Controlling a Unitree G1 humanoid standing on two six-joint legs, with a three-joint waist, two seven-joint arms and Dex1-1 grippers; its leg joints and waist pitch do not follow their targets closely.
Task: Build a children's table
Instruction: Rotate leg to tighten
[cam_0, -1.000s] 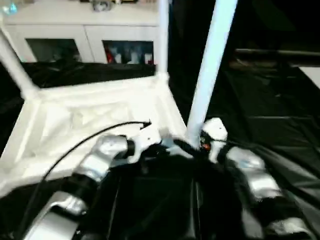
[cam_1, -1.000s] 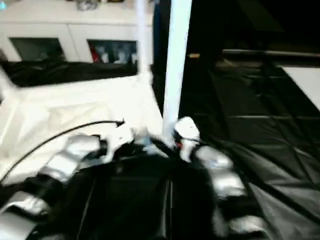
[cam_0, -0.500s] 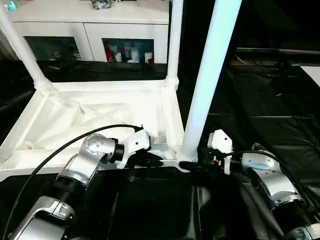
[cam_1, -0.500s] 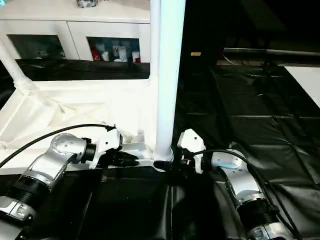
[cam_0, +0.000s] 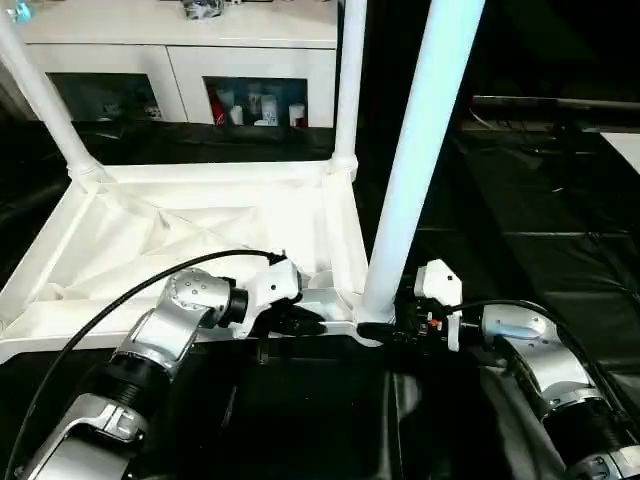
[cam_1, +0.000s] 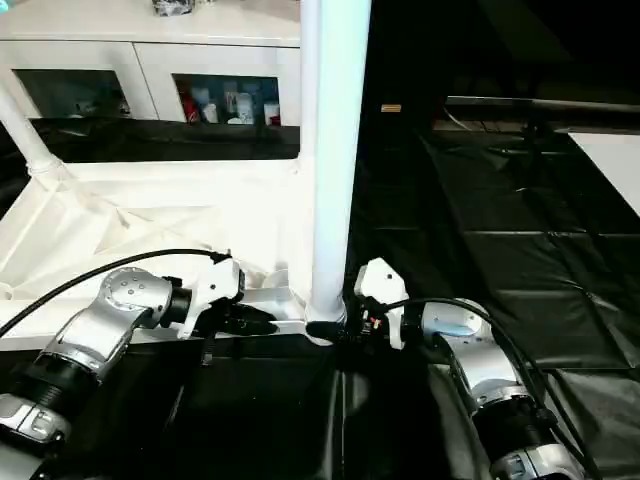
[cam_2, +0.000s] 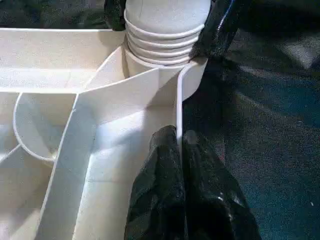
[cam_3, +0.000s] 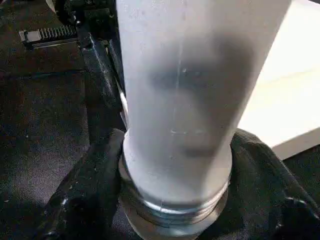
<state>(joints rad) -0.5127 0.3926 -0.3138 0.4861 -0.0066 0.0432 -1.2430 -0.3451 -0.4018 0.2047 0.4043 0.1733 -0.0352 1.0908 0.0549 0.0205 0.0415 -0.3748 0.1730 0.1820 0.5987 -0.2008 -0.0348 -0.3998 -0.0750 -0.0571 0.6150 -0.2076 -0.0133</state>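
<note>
Gripping the threaded base of a white leg (cam_0: 415, 160), the right gripper (cam_3: 175, 200) has its 2 black fingers (cam_3: 85, 195) closed around the tube just above the corner socket (cam_2: 192, 82) of the children's table (cam_0: 200, 225), which lies upside down with its ribbed underside up on the black-sheeted table (cam_0: 540, 210). The left gripper (cam_2: 180, 145) pinches the tabletop's thin near rim between its closed fingers, beside that socket. 2 more legs (cam_0: 345, 85) stand upright in the far corners, before a white glass-door cabinet (cam_0: 180, 60)
</note>
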